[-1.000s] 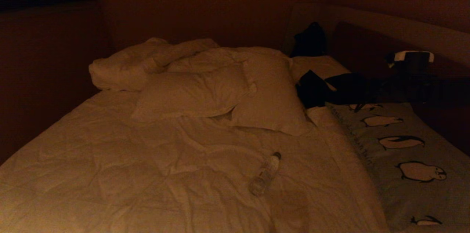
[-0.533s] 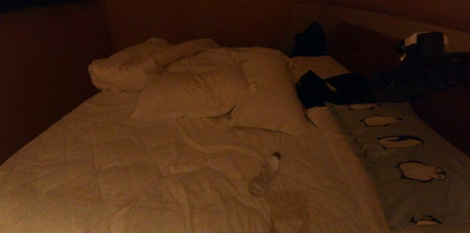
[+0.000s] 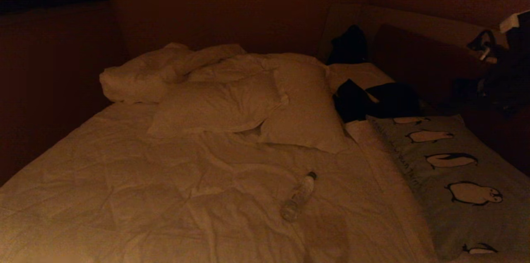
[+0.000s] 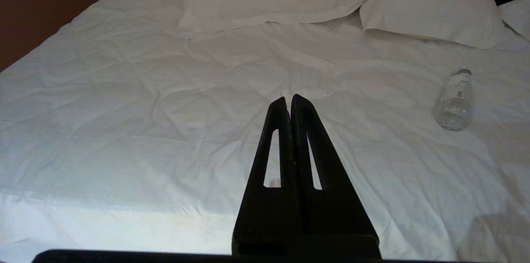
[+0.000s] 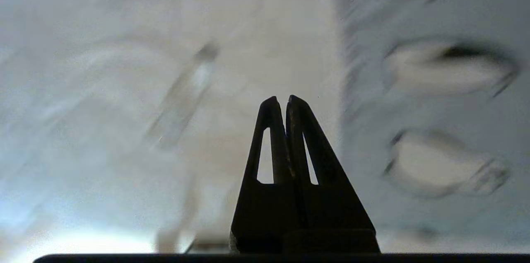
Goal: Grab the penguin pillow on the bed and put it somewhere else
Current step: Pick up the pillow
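The penguin pillow (image 3: 451, 180) lies along the bed's (image 3: 165, 196) right edge, untouched. Only the wrist views show the pincers: right gripper (image 5: 280, 99) closed, empty, above pillow and bottle (image 5: 182, 93) (label unreadable); left gripper (image 4: 288, 98) likewise closed.

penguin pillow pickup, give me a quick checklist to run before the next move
1. Long grey-blue penguin pillow in view, flat along the bed's right side: ok.
2. Pillow's top free of clutter: ok along most of its length; dark clothing lies at its far end, overlap cannot tell.
3. Right gripper above the pillow's edge: ok.
4. Right jaws open for a grasp: not ok, shut and empty.
5. Clear plastic bottle clear of the pillow: ok, apart on the cream duvet.
6. Left gripper parked over the duvet, shut: ok.
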Robot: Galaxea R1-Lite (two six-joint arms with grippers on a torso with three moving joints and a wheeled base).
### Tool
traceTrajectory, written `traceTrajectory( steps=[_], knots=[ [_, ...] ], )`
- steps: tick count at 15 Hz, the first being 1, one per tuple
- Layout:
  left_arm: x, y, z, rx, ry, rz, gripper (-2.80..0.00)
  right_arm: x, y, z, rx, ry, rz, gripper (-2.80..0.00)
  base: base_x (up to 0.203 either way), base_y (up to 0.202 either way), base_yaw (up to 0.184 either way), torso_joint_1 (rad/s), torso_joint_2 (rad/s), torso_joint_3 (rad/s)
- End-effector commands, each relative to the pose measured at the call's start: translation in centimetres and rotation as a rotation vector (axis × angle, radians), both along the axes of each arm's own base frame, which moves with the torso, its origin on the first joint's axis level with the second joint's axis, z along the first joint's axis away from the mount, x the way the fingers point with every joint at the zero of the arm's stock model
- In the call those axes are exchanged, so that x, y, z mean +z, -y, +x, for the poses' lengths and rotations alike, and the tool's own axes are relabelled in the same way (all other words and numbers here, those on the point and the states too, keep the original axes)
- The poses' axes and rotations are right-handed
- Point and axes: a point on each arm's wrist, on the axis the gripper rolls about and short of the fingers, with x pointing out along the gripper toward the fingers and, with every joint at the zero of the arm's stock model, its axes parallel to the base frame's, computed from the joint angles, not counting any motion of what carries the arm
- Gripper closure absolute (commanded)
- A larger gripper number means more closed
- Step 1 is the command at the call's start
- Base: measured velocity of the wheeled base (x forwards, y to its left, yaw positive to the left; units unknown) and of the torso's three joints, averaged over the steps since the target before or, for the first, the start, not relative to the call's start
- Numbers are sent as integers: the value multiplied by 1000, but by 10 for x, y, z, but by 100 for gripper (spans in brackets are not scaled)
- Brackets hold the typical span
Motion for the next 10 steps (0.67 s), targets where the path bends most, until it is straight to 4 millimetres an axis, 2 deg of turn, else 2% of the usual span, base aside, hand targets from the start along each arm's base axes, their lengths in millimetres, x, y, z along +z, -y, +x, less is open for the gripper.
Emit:
traceTrajectory(
  steps=[1, 5, 10],
  knots=[
    [0, 0, 0, 1, 0, 1, 0, 10, -8, -48, 85, -82, 133, 0, 0, 0, 0, 0, 0, 0],
    [0, 0, 0, 1, 0, 0, 0, 13, -15, -119, 51, -66, 177, 0, 0, 0, 0, 0, 0, 0],
    [0, 0, 0, 0, 0, 0, 0, 31, -25, -221, 69, 119, 153, 0, 0, 0, 0, 0, 0, 0]
  ],
)
